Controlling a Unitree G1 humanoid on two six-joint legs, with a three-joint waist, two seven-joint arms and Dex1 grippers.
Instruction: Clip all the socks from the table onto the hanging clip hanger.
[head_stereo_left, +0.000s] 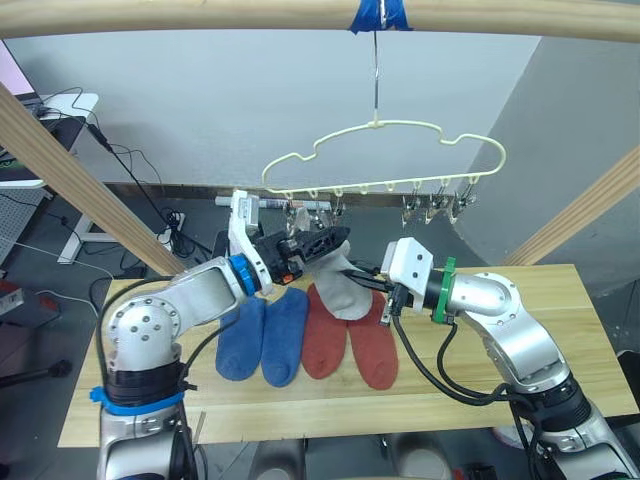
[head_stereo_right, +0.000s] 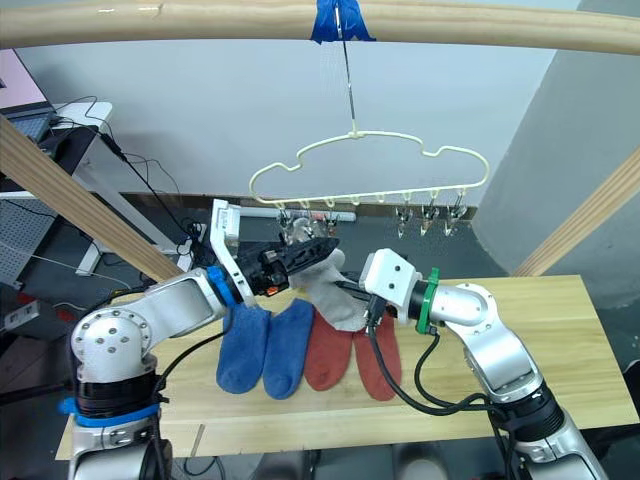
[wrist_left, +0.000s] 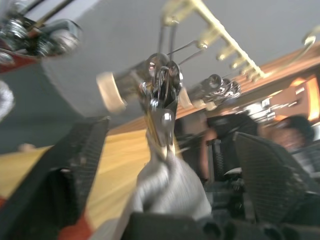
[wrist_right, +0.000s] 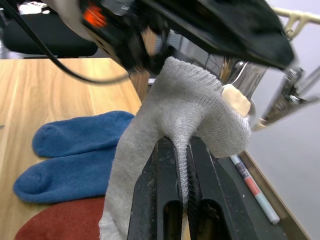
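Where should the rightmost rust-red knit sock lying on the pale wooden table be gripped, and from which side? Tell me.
Probably at its far cuff end, coming down from above at its right edge. The rust-red sock lies flat with its rounded toe toward the robot, its left edge against the other red sock, and bare table on its right.

Both arms raised toward centre; left pincer (head_stereo_left: 325, 243) fingers spread apart; right pincer (wrist_right: 181, 165) clamped on grey sock (wrist_right: 172, 120).

Looks like a robot lab w/ plain grey walls (head_stereo_left: 200, 110), cables (head_stereo_left: 130, 165) on floor, wooden pole frame (head_stereo_left: 70, 175).
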